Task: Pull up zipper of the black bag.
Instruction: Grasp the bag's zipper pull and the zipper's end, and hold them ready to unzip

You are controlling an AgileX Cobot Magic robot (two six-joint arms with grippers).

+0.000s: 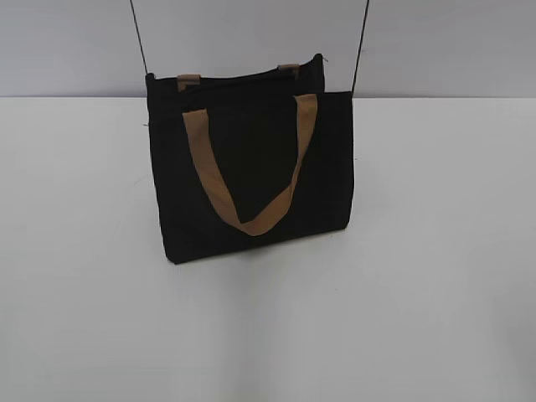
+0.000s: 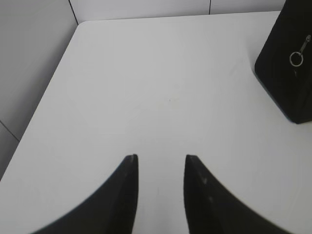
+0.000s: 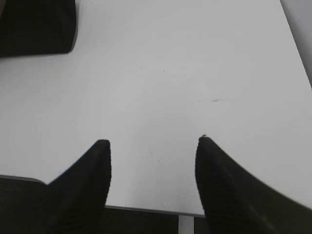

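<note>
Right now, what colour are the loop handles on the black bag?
Tan; the front handle on the black bag shows best in the exterior view.

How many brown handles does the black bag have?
2. One tan handle hangs down the front of the black bag. The other lies behind the top edge, only its ends showing.

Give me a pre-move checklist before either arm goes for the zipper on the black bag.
1. Bag upright on the table: ok.
2. Zipper pull located: ok; a silver ring shows on the bag's end in the left wrist view.
3. Left tool open, holding nothing: ok.
4. Right tool open, holding nothing: ok.
5. Either tool at the bag: not ok; both sit apart from it over bare table.
6. Front handle clear of the zipper: cannot tell; the zipper line is not visible in the exterior view.
</note>
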